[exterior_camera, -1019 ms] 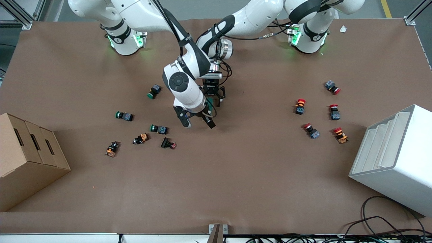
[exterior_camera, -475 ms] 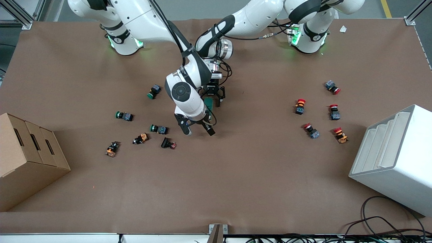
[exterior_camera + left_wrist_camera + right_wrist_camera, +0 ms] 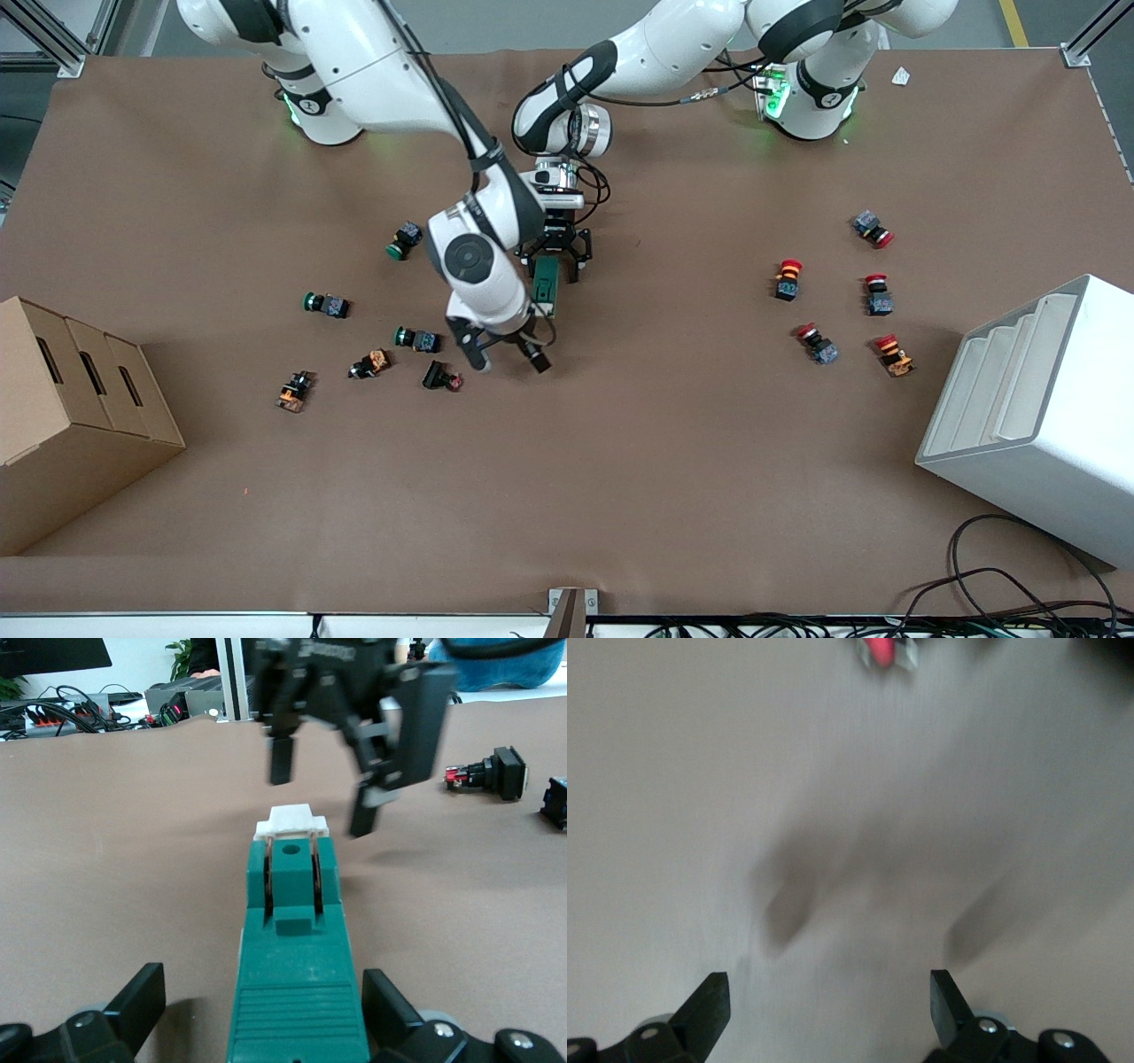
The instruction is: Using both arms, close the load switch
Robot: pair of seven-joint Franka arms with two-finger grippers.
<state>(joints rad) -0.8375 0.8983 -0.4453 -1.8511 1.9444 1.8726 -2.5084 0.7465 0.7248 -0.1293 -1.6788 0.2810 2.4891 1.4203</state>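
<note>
Lying flat, load switch: mid-counter, white lever end toward the front camera.
Handling: likely light, rigid moulded plastic; the lever looks the fragile part, so grip the ribbed green body sides.
Left gripper: jaws straddle the body's rear; actual contact cannot be told.
Right gripper: jaws spread wide, empty, over bare counter just off the lever end.
Markings: none legible.

Two glossy white jointed arms with black bands, green-lit bases, black cables, black jaws.
</note>
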